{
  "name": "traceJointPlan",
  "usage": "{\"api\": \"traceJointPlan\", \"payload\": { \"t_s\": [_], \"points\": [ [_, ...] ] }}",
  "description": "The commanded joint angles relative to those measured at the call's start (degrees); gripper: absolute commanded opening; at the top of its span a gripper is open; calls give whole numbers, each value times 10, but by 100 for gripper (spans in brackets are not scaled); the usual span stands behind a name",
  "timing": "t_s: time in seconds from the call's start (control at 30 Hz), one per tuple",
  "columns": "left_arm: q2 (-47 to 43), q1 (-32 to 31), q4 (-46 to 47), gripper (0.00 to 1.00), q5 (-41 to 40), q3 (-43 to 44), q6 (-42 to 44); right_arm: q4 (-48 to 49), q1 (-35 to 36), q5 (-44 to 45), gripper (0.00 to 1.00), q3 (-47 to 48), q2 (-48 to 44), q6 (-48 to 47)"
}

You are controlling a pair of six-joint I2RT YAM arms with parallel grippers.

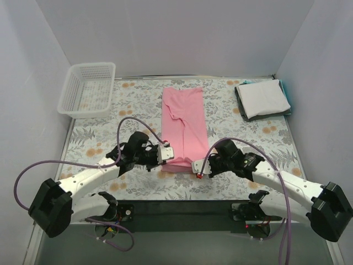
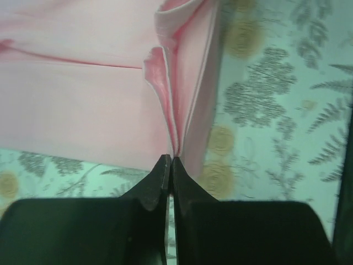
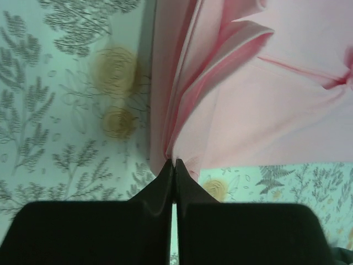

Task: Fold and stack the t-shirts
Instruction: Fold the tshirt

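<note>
A pink t-shirt (image 1: 183, 124) lies folded into a long strip in the middle of the table, running front to back. My left gripper (image 1: 167, 153) is shut on its near left corner; the pinched cloth (image 2: 175, 127) rises in folds from the tips. My right gripper (image 1: 196, 167) is shut on its near right corner, cloth (image 3: 182, 116) bunched at the tips. A stack of folded t-shirts (image 1: 263, 97), white on top with teal and dark edges, lies at the back right.
A white mesh basket (image 1: 88, 88) stands at the back left. The floral tablecloth (image 1: 99, 138) covers the table. Purple cables loop beside both arms. White walls close in the back and sides.
</note>
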Motion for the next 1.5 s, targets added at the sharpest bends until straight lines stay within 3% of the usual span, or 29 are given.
{"api": "traceJointPlan", "payload": {
  "t_s": [0.0, 0.37, 0.7, 1.0, 1.07, 1.1, 1.17, 1.2, 1.3, 1.37, 1.47],
  "points": [
    [39, 74, 40, 0, 21, 47, 55, 51, -50, -17, 1, 55, 40, -48],
    [251, 165, 167, 0, 28, 174, 109, 143, -174, -70, 1, 200, 262, -121],
    [379, 204, 199, 0, 42, 283, 119, 157, -214, -90, 1, 318, 403, -139],
    [455, 207, 241, 0, 22, 310, 107, 185, -223, -76, 1, 357, 478, -118],
    [467, 207, 241, 1, 19, 317, 107, 197, -223, -66, 8, 359, 482, -105],
    [473, 208, 249, 11, 1, 323, 105, 199, -223, -54, 22, 366, 479, -85],
    [476, 210, 254, 15, -1, 333, 96, 199, -224, -47, 26, 368, 474, -80],
    [478, 211, 253, 22, -2, 338, 91, 200, -224, -43, 39, 371, 469, -73],
    [473, 212, 240, 31, -8, 370, 59, 202, -230, -29, 63, 391, 451, -30],
    [466, 218, 221, 36, -10, 386, 26, 199, -238, -28, 64, 411, 433, 14],
    [444, 230, 186, 38, 7, 408, -40, 157, -248, -53, 55, 441, 417, 76]
  ]
}}
